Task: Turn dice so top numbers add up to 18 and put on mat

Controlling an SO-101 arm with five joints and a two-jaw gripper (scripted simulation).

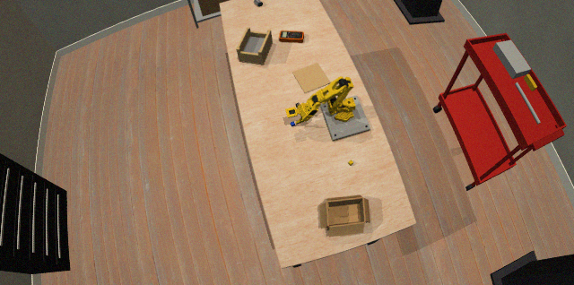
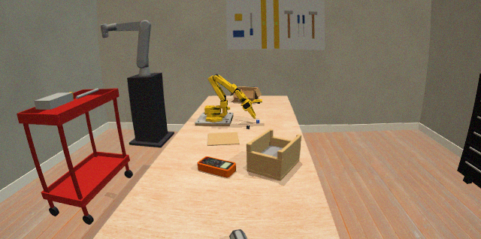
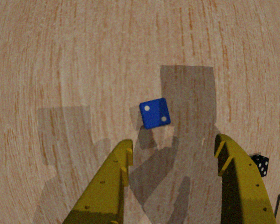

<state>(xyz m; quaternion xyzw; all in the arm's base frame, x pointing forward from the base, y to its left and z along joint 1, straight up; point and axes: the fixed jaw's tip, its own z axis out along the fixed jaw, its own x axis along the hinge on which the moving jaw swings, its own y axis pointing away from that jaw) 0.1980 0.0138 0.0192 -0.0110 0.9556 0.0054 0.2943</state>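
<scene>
My gripper is partly open and empty, low over the table. The blue die lies on the table just beyond the fingertips, nearer the left finger's line in the wrist view, with two pips on its upper face. The black die lies to the right of the right finger, partly hidden by it, with several white pips showing. The yellow die lies beyond the arm's base, away from the mat; its pips are too small to read. The tan mat bears no die.
An open wooden box and an orange multimeter stand past the mat. A cardboard box stands at the other end. A small dark object lies near the table's end.
</scene>
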